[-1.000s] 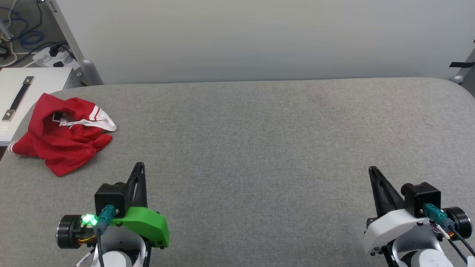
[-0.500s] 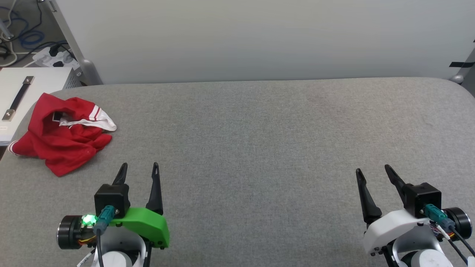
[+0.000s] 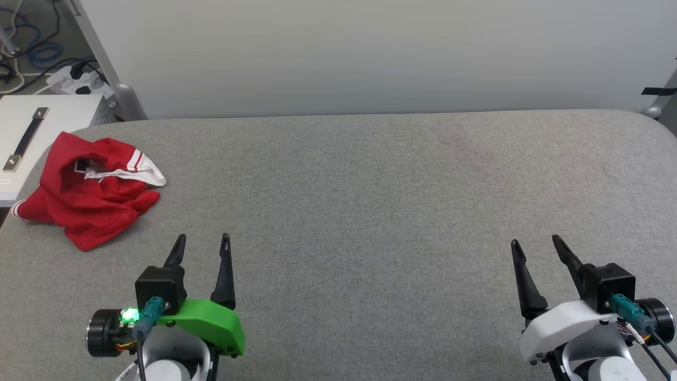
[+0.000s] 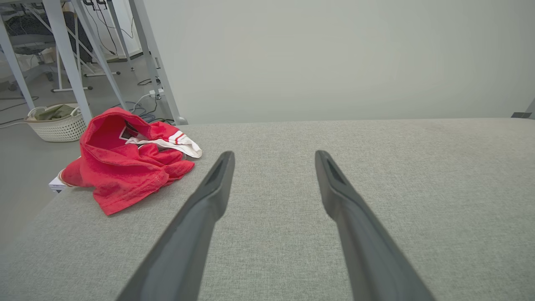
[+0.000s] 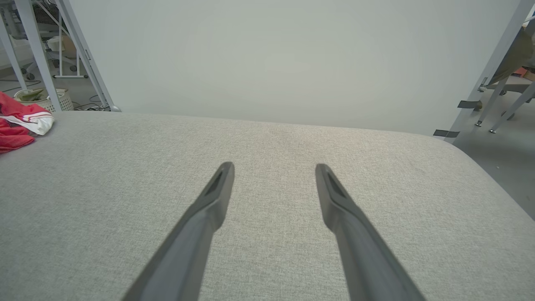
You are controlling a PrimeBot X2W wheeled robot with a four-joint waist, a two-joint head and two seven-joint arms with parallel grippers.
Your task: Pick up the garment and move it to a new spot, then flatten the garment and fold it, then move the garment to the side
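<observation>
We see the shirt (image 3: 87, 190) crumpled in a heap at the far left corner of the grey bench (image 3: 370, 185), red cloth with a white sleeve lying on top. Its left side reaches the bench's edge. Our left jaws stand wide and hold nothing; the shirt lies ahead of them and to their left, near but apart. Our right jaws, just as wide and holding nothing, hang over the bench's right side, well apart from the shirt. A white basket (image 4: 56, 123) sits beyond the bench's left end.
</observation>
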